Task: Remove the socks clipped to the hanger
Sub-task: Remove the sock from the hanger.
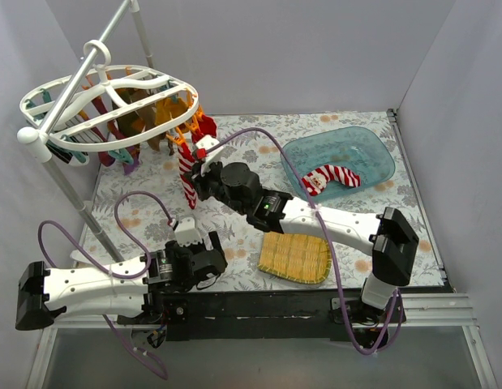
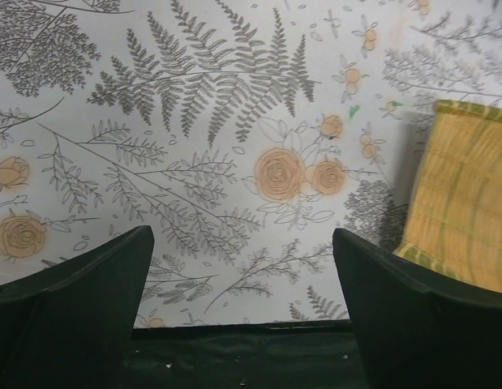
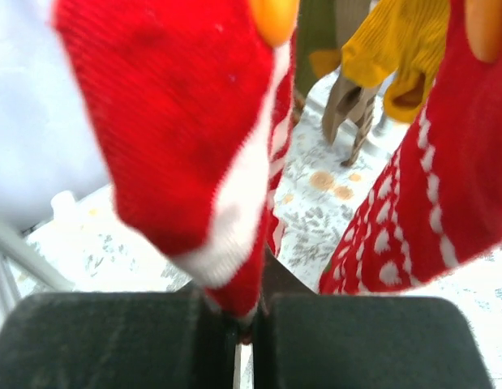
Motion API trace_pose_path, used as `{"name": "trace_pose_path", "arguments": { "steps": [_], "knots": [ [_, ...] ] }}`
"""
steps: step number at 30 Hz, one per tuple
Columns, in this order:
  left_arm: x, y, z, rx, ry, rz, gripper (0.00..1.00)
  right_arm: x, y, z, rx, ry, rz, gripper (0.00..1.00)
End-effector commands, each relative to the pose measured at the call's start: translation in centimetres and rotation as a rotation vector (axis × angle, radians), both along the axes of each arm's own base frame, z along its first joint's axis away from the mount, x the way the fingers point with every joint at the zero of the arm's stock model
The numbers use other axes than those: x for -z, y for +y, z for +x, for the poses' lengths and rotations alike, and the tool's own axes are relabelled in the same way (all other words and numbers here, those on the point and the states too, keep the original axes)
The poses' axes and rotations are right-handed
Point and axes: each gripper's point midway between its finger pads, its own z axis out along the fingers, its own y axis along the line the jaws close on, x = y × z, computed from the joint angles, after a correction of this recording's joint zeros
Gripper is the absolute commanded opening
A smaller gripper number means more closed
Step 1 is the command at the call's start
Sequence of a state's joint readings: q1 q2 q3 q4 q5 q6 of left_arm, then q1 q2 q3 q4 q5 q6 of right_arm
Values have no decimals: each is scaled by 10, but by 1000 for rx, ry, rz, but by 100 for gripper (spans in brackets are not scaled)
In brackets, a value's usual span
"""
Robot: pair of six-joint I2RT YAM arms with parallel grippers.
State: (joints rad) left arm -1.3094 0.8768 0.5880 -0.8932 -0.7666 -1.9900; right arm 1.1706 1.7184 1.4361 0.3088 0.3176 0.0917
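Note:
The white oval hanger (image 1: 96, 101) hangs at the back left with orange and teal clips and several socks under it: red-and-white, maroon, orange, brown. My right gripper (image 1: 198, 172) reaches up under its right end and is shut on the middle of a red-and-white sock (image 3: 194, 138), which still hangs from an orange clip (image 3: 273, 18). Another red sock with white dots (image 3: 433, 203) hangs to its right. One red-and-white striped sock (image 1: 330, 177) lies in the blue bin (image 1: 372, 146). My left gripper (image 2: 242, 324) is open and empty, low over the floral cloth.
A grey-white pole stand (image 1: 72, 190) slants down the left side. A yellow woven tray (image 1: 295, 257) lies at the front centre, also at the right edge of the left wrist view (image 2: 465, 207). Grey walls close in three sides.

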Motion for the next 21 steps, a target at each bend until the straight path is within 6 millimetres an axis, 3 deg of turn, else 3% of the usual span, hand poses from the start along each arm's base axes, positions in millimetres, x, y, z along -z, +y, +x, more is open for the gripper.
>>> {"name": "trace_pose_path", "arguments": {
  "steps": [1, 6, 9, 16, 21],
  "knots": [
    [-40, -22, 10, -12, -58, -165, 90, -36, -25, -8, -90, 15, 98, 1],
    [-68, -36, 14, 33, -109, -254, 88, -49, -55, -6, -161, 55, 132, 1],
    [-90, -38, 18, 45, -152, -293, 87, -54, -61, -8, -226, 81, 125, 1],
    [-144, -28, 29, 13, -274, -352, 86, -60, -62, -23, -405, 137, 102, 1],
    [-167, -17, 38, -48, -336, -352, 88, -68, -62, -33, -483, 147, 100, 1]
  ]
}}
